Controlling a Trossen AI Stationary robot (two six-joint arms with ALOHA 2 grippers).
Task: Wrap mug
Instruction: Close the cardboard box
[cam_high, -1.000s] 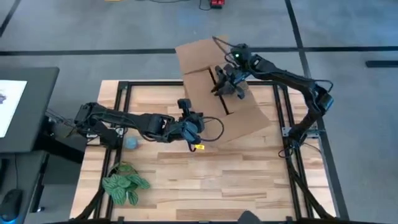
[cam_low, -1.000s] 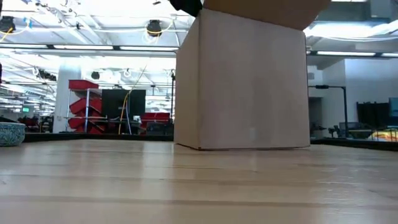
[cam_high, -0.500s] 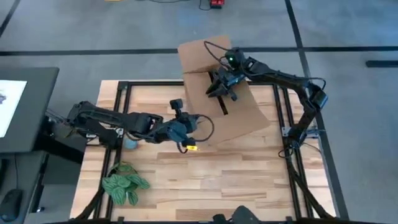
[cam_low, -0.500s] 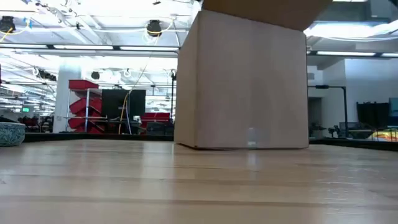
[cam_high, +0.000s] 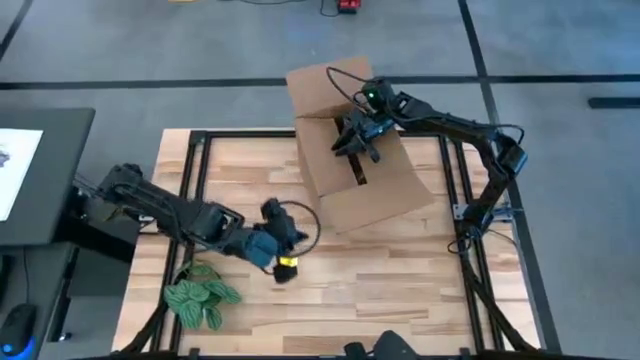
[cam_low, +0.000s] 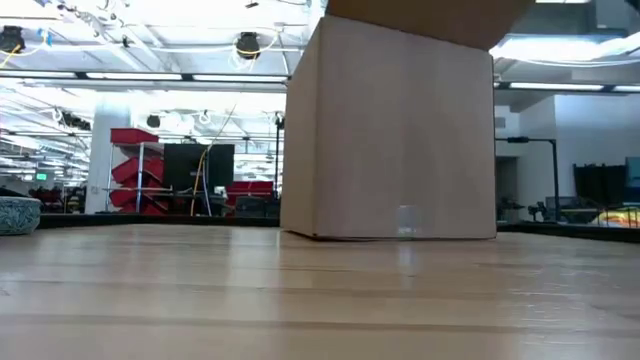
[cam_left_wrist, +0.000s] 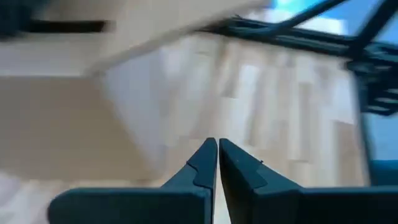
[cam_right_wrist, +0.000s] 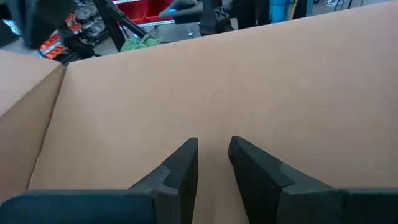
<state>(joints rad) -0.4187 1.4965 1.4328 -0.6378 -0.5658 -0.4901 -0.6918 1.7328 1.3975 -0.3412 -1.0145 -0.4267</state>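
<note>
An open cardboard box (cam_high: 365, 175) stands at the table's far middle and fills the low view as a tall brown wall (cam_low: 390, 130). My right gripper (cam_high: 355, 142) is over the box's top between its flaps, fingers a little apart, facing a cardboard flap (cam_right_wrist: 249, 74). My left gripper (cam_high: 284, 265) is shut and holds nothing, near the table's middle left over bare wood (cam_left_wrist: 217, 152). A blue-green patterned mug (cam_low: 15, 214) rests on the table at the left edge of the low view. In the high view my left arm hides it. My right gripper (cam_right_wrist: 212, 146) points its fingers at the inner face of the box's flap (cam_right_wrist: 211, 106). Nothing shows between the fingers. I cannot tell whether the fingertips touch the cardboard.
A small green plant (cam_high: 200, 295) lies at the table's near left corner. A black frame rail (cam_high: 200, 150) runs around the tabletop. Bare wood (cam_high: 400, 290) stretches across the near right half. A dark side table (cam_high: 40, 170) stands to the left.
My left gripper has drawn back from the box's near side toward the table's near left, close to the plant. My right gripper has shifted slightly toward the far left over the box top, and the box's flaps have shifted a little with it.
</note>
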